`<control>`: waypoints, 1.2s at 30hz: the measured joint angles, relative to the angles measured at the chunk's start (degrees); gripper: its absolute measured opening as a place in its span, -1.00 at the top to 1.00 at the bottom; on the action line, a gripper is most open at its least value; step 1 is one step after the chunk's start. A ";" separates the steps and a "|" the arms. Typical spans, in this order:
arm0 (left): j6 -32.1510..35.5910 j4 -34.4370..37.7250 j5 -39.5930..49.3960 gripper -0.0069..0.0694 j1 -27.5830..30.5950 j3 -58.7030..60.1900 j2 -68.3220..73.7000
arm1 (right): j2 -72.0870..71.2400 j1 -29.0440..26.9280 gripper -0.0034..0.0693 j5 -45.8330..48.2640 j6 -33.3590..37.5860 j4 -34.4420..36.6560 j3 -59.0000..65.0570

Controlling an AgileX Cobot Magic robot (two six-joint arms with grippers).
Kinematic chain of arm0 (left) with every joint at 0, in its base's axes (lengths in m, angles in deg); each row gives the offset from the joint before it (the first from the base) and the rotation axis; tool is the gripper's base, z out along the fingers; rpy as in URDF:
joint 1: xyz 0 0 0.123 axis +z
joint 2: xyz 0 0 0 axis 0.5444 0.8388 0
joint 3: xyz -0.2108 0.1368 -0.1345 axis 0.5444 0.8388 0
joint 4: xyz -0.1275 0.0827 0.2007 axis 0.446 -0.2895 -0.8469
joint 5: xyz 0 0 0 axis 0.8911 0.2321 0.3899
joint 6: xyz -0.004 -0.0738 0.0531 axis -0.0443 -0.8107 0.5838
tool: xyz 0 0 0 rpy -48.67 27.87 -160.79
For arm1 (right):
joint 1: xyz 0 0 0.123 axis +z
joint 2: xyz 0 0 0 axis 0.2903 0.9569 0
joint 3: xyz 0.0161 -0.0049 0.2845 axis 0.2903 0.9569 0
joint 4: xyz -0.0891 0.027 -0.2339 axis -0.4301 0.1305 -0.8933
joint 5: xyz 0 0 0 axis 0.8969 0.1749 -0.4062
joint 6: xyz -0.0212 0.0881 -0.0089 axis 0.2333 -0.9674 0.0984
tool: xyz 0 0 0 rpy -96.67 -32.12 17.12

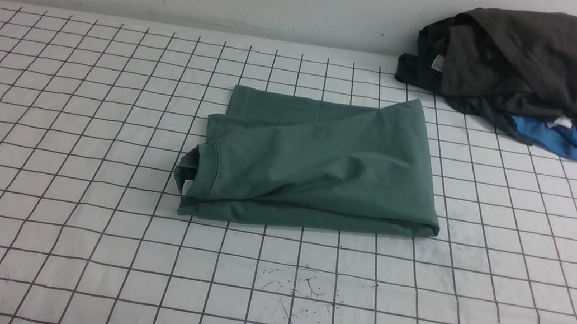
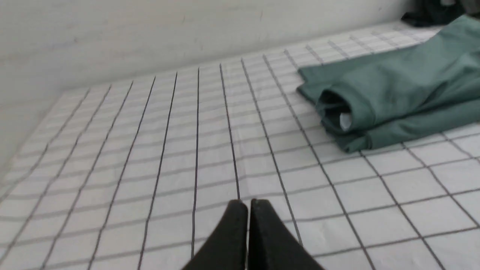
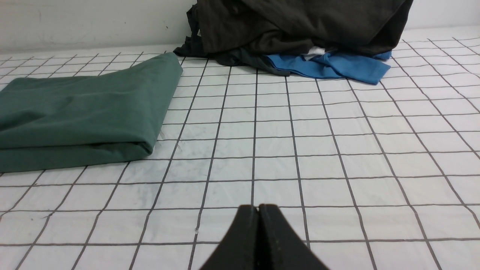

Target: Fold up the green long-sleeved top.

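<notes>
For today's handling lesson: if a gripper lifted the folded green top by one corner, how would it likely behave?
The green top is soft knit in loose layers, so it would probably sag and unfold. It looks light. On the gridded table, a push would likely bunch it.

top (image 1: 316,166) mid-table (image 1: 65,181), clothes pile (image 1: 538,73) behind, right

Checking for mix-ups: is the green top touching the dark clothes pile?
No, the green top lies apart from the dark pile, bare grid between them.
</notes>
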 joint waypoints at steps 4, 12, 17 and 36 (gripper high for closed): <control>0.77 3.71 5.75 0.84 1.80 0.18 0.00 | 0.00 0.00 0.94 0.05 0.00 0.00 0.00; 2.96 4.38 5.76 0.84 1.80 0.18 0.00 | 0.00 0.00 0.94 0.05 0.02 0.00 0.00; 2.96 4.68 5.76 0.84 1.80 0.18 0.00 | 0.00 0.00 0.94 0.05 0.02 0.00 0.00; 2.96 4.73 5.76 0.84 1.80 0.18 0.00 | 0.00 0.00 0.94 0.05 0.02 0.00 0.00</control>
